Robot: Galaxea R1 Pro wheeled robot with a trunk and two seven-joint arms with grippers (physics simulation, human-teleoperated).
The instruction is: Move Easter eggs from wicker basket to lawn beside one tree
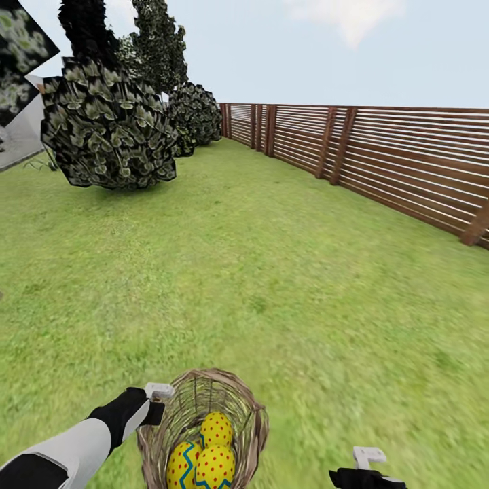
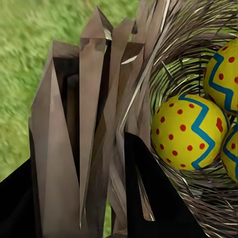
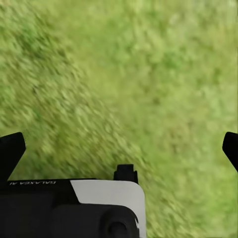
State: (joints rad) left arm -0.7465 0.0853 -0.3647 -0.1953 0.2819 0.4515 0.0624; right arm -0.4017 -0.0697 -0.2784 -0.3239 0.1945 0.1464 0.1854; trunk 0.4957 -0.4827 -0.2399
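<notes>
Mottled green grass stretches away under a pale blue sky with one thin white cloud. A brown slatted wooden fence runs along the right side to the far corner. Dark, shard-leaved bushes stand at the far left.

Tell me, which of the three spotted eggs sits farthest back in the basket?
The egg at the top of the cluster in the head view, red-dotted yellow. The other two eggs lie side by side nearer the robot, showing blue zigzag bands, all inside the wicker basket.

Left claw touches egg-filled wicker basket.
</notes>
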